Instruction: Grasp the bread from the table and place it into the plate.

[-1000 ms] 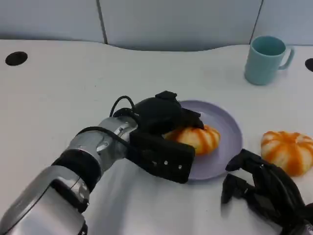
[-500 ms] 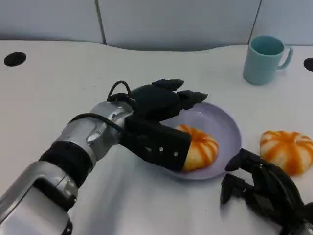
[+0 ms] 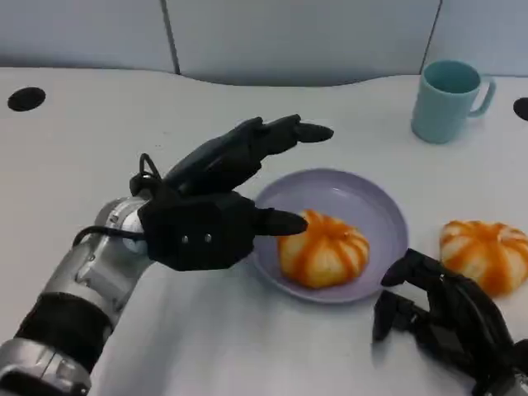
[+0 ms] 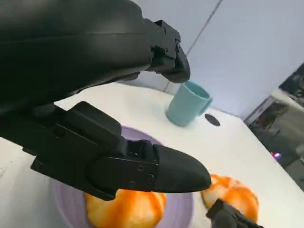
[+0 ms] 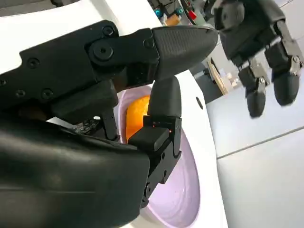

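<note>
Left hand (image 3: 216, 202) spread and empty, just left of the round lilac plate (image 3: 379, 198).

Orange-striped round bread roll (image 3: 323, 247) lies in the plate; lift clear without nudging the rim. Right hand (image 3: 441, 318) rests loosely curled, holding nothing, near a second striped roll (image 3: 487, 252) on the white tabletop (image 3: 91, 165).

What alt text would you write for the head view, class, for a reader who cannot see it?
An orange-striped bread lies in a lilac plate; the robot's left hand hovers open beside it. A second bread and a teal mug sit further right.
</note>
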